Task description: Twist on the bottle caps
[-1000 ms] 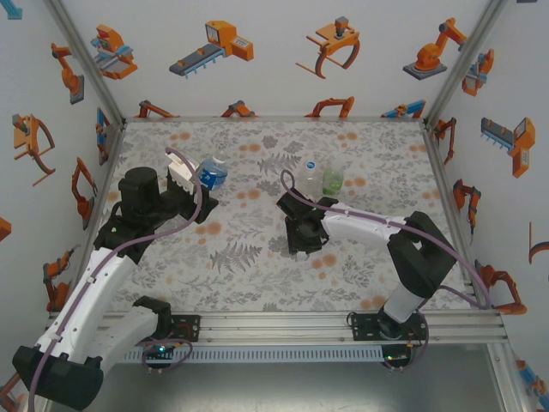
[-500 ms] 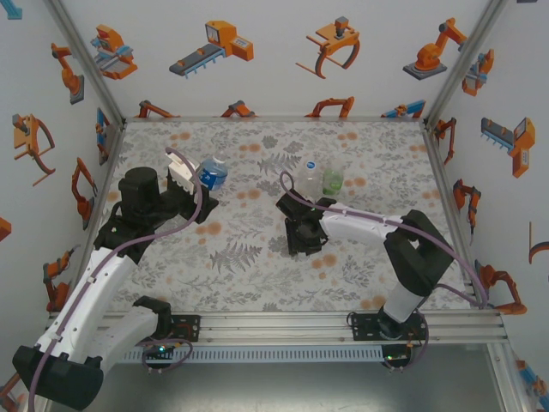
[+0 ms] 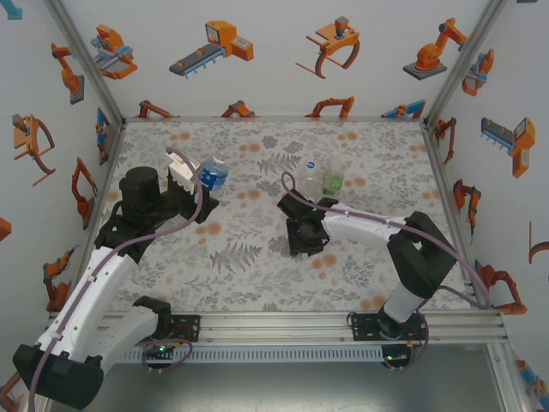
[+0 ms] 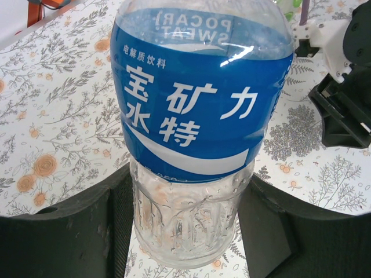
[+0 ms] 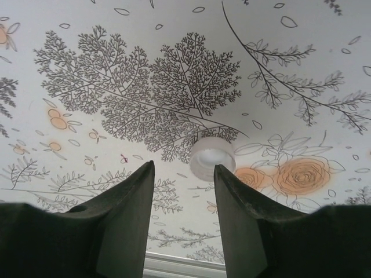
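While my left gripper (image 4: 185,223) clamps the squashy blue-labelled clear plastic bottle (image 4: 197,116), I'd have my right gripper (image 5: 184,168), jaws parted, pinch the light, slippery whitish round plastic cap (image 5: 213,157) at centre-frame across its rim.

The blue-labelled bottle (image 4: 200,110) (clear, ribbed lower body) sits pinched between the left fingers (image 4: 64,231).

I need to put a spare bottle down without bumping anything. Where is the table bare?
Bare: the near middle of the table between the left arm and right arm, and the far strip along the back wall. Crowded: around the colourless bottle, green bottle and right hand, with a cap lying by it.
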You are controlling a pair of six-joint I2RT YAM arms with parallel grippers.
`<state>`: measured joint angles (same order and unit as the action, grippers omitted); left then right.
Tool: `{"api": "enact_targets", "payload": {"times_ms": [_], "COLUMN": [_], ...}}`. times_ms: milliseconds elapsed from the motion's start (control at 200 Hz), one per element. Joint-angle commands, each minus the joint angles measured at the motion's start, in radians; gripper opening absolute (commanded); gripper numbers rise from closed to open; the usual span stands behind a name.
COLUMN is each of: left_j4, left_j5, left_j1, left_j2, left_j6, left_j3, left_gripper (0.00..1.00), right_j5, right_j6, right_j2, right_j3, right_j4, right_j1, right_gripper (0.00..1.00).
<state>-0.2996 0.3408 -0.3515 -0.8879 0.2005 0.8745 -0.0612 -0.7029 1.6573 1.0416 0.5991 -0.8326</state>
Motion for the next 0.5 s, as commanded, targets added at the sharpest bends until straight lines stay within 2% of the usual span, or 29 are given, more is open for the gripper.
{"api": "enact_targets", "payload": {"times_ms": [0,496], "left_j4": [0.026,0.024], "left_j5": [0.024,0.027], "left_j1": [0.007,0.007], "left_j2": [0.000,-0.003], "left_j6": [0.010,0.009], "left_j3": [0.004,0.004], "left_gripper": [0.00,0.01], "right_j5": [-0.044,-0.047], "right_j6": [0.016,0.016], "right_j2": [-0.036,0.008], "right_j3": [0.032,-0.001], "right_j4": [0.053,0.043], "right_j1": [0.001,0.004], "right_gripper": [0.47,0.48]}}
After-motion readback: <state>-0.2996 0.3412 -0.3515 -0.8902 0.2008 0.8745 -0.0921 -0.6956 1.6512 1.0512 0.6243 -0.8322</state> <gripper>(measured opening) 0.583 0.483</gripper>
